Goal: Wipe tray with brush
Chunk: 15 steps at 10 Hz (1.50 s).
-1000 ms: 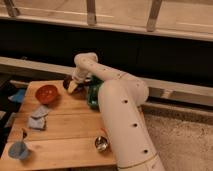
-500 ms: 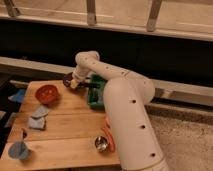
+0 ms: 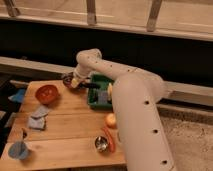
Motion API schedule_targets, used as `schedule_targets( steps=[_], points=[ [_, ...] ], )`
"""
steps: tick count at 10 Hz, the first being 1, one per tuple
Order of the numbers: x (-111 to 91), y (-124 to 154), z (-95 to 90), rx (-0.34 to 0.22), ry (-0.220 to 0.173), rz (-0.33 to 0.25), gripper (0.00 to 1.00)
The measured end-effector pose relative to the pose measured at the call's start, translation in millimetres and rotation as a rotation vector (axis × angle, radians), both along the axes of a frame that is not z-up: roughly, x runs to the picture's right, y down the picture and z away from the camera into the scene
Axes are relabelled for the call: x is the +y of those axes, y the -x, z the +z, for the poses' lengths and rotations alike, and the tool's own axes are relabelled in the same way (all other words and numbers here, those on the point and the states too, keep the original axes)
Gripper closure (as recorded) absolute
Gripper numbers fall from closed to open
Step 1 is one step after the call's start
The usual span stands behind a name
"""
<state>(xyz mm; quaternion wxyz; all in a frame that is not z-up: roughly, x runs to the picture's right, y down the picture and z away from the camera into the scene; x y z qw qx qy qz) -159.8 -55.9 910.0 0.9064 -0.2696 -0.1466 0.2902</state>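
Note:
The dark green tray (image 3: 96, 102) sits at the table's back right, partly covered by my white arm. My gripper (image 3: 75, 83) hangs just left of the tray's left wall, above the table. It is shut on the brush (image 3: 90, 85), whose thin dark handle reaches right from the fingers over the tray's left rim. A yellow object (image 3: 110, 90) and a grey block (image 3: 102, 97) lie in the tray. The round purple bowl (image 3: 67, 80) stands just behind and left of the gripper.
A red bowl (image 3: 46, 92) stands left of the gripper. A blue cloth (image 3: 18, 95) and grey-blue cloths (image 3: 38, 118) lie at the left. A blue cup (image 3: 17, 149), a metal cup (image 3: 101, 144), an orange fruit (image 3: 110, 120) and a carrot (image 3: 110, 140) lie nearer the front.
The gripper has shifted slightly right, toward the tray's left wall, and the arm has swung with it. The things on the table have not moved.

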Motion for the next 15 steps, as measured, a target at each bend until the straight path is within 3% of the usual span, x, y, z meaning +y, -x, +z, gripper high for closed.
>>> schedule_targets(
  steps=[4,7,9,11,13,15],
  points=[
    [-29.3,-29.3,-29.0,0.087,-0.082,0.011,1.0],
    [-42.7,-64.6,-34.9,0.198,-0.119,0.002,1.0],
    [-43.7,-83.2,-32.4,0.274,-0.104,-0.015,1.0],
    [-37.2,-119.3,-28.4,0.365,-0.061,-0.021,1.0],
    [-23.6,-140.9,-21.1,0.422,-0.007,-0.006,1.0],
    [-13.2,-158.6,-18.9,0.441,0.022,0.044,1.0]
  ],
)
